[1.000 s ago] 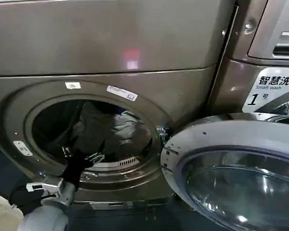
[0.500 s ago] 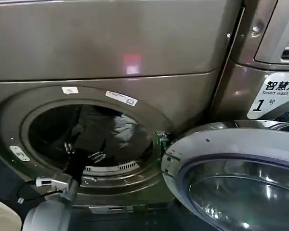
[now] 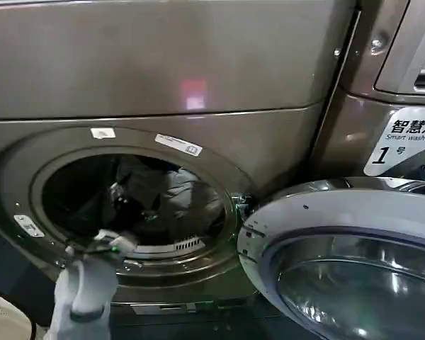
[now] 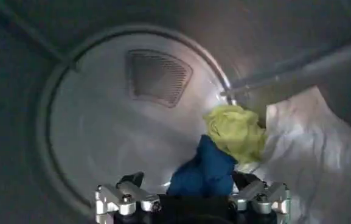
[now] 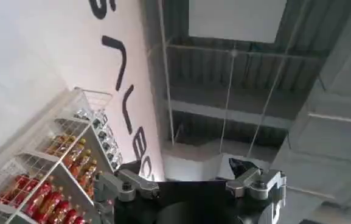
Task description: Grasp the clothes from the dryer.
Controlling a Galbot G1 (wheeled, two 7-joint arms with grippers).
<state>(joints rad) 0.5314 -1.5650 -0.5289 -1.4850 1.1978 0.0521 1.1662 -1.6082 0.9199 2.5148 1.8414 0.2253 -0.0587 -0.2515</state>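
Observation:
The dryer (image 3: 163,78) is the bronze-brown machine with its round porthole open. Inside the drum lie the clothes (image 3: 173,195): a navy blue piece (image 4: 202,173), a yellow-green piece (image 4: 236,131) and pale white fabric (image 4: 309,158). My left arm reaches through the porthole, and my left gripper (image 3: 124,205) is inside the drum. Seen from the left wrist, the left gripper (image 4: 187,182) is open, its fingers on either side of the navy blue piece. My right gripper (image 5: 187,170) is open, holds nothing and points up at a ceiling.
The dryer's round glass door (image 3: 340,255) stands swung open at the right. Beside it is a second machine with a white "Smart wash 1" label (image 3: 407,138). A white perforated basket (image 3: 3,319) shows at the lower left. Shelves of bottles (image 5: 53,176) appear beside the right wrist.
My left arm has pushed forward from the porthole's lower lip into the drum, towards the clothes. The head view shifted slightly.

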